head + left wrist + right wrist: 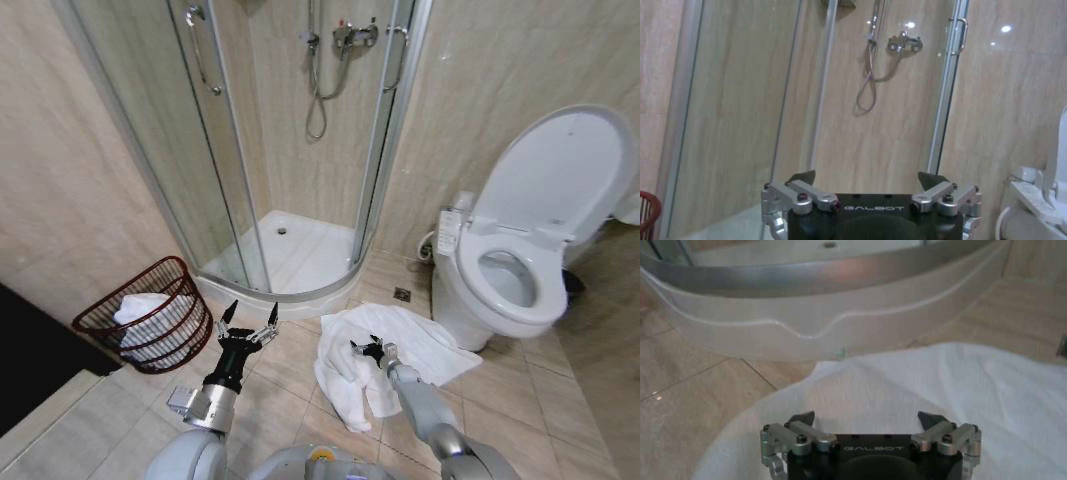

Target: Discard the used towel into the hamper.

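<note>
Head view takes in the whole bathroom floor: hamper at approx 9 o'clock from the left hand, standing upright w/ white cloth already inside. Used towel lies crumpled on the tiles at approx 3 o'clock from that hand, between the shower tray and the toilet.

Left wrist view adds what the head view can't: left hand wide open, holding nothing, aimed at the glass shower door and hose; a sliver of hamper rim shows at the frame edge.

Right wrist view gives the close-up: right hand also wide open, fingertips over the towel (just above it or grazing it, can't tell), gripping nothing. Tray's curved lip sits just beyond the towel. In the head view the right hand sits over the towel's middle.
</note>
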### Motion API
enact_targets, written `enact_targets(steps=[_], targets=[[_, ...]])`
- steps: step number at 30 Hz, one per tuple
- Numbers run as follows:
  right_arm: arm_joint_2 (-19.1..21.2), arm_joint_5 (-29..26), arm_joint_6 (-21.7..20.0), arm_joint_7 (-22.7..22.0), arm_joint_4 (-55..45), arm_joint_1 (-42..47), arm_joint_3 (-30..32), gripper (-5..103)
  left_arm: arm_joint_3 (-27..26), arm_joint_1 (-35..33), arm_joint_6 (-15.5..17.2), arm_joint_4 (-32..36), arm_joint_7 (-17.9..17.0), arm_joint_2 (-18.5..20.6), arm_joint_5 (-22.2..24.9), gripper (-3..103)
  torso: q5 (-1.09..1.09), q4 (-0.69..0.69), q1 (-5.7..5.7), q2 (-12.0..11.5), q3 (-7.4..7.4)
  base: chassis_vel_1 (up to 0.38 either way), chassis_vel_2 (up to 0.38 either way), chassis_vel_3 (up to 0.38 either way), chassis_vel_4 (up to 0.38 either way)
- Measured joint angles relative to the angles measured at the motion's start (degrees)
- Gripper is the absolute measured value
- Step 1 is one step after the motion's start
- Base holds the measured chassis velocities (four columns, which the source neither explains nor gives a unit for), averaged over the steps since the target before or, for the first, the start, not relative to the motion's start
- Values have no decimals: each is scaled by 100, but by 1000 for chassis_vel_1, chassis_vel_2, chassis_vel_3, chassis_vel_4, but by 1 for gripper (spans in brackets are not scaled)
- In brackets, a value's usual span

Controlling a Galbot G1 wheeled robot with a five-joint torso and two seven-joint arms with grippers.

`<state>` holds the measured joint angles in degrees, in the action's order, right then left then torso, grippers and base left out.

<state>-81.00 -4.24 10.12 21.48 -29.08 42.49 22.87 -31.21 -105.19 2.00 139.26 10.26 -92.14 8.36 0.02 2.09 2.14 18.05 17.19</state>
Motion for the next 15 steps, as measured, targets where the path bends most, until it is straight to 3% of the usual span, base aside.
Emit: enact_targets(steps=[3,10,15], targets=[[70,-52,-70,9,34,54,23,100,0,0,0,0,0,1,0,100,-4,-7,-1,-1,-1,0,0,0,0],[38,358,106,-275,280,43,4,100,0,0,0,0,0,0,0,100,0,-3,0,0,2,-46,29,48,-25],[65,444,74,-209,526,-79,34,100,0,0,0,0,0,0,0,100,-3,-2,5,4,5,-58,72,68,-52]])
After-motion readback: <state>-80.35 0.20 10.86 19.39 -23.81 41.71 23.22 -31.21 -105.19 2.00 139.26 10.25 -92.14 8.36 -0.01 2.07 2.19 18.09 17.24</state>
